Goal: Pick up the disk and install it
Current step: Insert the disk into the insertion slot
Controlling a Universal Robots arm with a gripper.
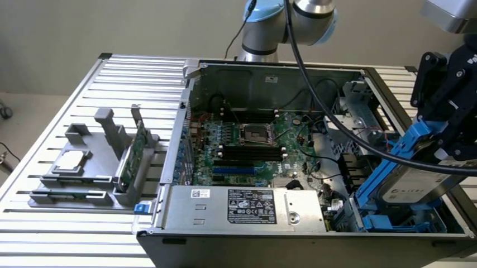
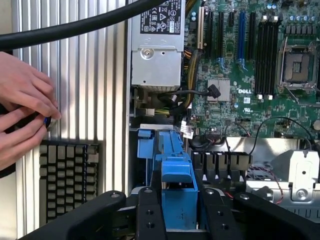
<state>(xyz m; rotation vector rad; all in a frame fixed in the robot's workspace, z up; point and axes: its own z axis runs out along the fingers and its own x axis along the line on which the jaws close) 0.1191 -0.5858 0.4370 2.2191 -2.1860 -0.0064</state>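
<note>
The disk (image 1: 412,184) is a silver-grey drive in a blue carrier. It hangs tilted over the open computer case (image 1: 186,111), at the front corner on the exterior view's right. My gripper (image 1: 441,146) is shut on its upper end. In the wrist view, the black fingers (image 2: 150,210) stand on either side of the blue carrier of the disk (image 2: 176,172), gripper (image 2: 181,212) clamped on it. Just below the disk lies a blue drive bay (image 1: 387,221), with the disk's lower end close to it.
Inside the case are the motherboard (image 1: 249,148) and the power supply (image 1: 242,206). A grey stand (image 1: 89,167) on the exterior view's left holds a small silver chip and a green card (image 1: 134,156). A person's hands (image 2: 22,110) and a keyboard (image 2: 65,180) lie beside the case. A black cable (image 1: 328,111) crosses it.
</note>
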